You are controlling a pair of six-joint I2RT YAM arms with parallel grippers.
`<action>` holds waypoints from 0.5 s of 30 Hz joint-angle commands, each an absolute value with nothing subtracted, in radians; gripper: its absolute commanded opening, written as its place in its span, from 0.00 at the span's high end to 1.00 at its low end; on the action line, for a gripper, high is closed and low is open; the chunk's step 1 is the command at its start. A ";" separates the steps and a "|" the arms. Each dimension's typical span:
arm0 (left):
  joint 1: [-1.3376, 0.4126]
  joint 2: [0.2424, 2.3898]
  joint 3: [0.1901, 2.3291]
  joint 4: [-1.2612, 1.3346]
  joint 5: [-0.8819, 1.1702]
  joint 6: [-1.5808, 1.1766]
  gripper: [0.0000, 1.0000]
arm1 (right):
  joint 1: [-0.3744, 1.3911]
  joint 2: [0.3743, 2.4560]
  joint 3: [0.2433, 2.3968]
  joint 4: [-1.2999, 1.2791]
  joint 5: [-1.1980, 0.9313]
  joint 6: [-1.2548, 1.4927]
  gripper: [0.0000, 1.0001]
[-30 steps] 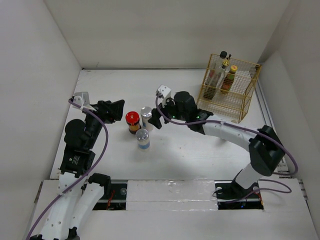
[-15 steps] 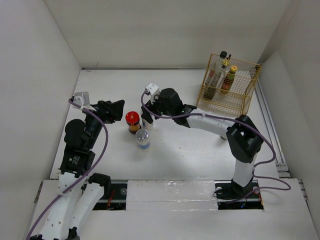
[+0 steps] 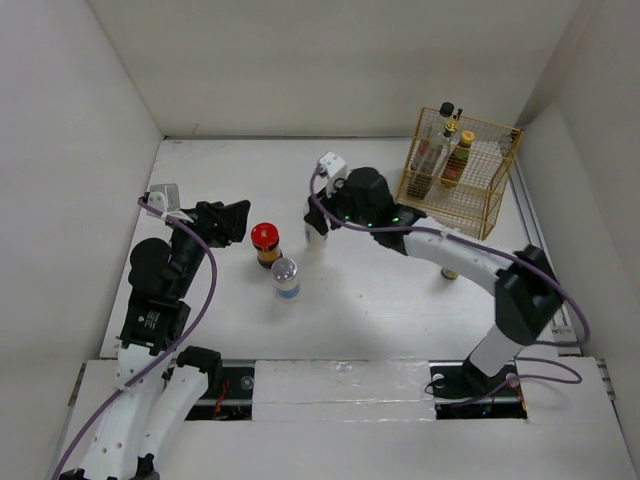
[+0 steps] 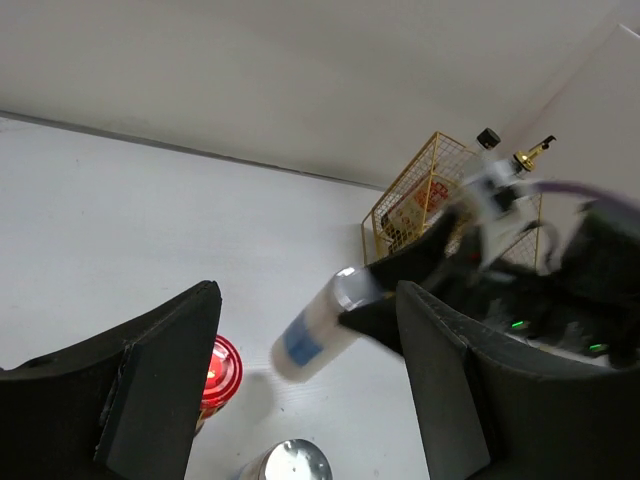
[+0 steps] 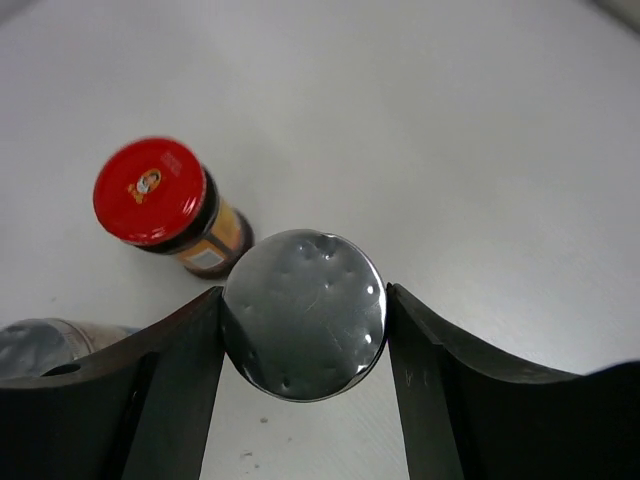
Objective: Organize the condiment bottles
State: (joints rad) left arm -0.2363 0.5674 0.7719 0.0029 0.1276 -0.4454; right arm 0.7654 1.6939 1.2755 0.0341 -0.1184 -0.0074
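My right gripper is shut on a silver-capped shaker and holds it tilted above the table; the left wrist view shows the shaker clear of the surface. The red-lidded dark jar and the second silver-capped shaker stand on the table left of it. Both also show in the right wrist view, the jar and the shaker. My left gripper is open and empty, left of the jar. Two tall clear bottles and a yellow-capped red bottle stand in the basket.
The yellow wire basket stands at the back right near the right wall. A small dark object shows partly under my right forearm. White walls close the table on the left, back and right.
My right gripper closed on the shaker that stood beside the red-lidded jar, lifted it and moved it to the right and back. The left arm has not moved.
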 commanded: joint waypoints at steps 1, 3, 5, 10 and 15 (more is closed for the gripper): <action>-0.242 0.568 0.785 0.043 0.146 -0.440 0.34 | 0.671 1.400 1.281 0.189 -0.058 0.008 0.69; -0.242 0.568 0.785 0.043 0.146 -0.440 0.34 | 0.620 1.330 1.255 0.189 -0.058 0.037 0.71; -0.242 0.557 0.785 0.043 0.146 -0.440 0.34 | 0.543 1.232 1.215 0.189 -0.037 0.050 0.71; -0.242 0.557 0.776 0.054 0.156 -0.440 0.34 | 0.355 1.062 1.146 0.167 0.044 0.109 0.73; -0.242 0.568 0.776 0.054 0.166 -0.440 0.34 | 0.137 0.988 1.175 0.083 0.072 0.143 0.73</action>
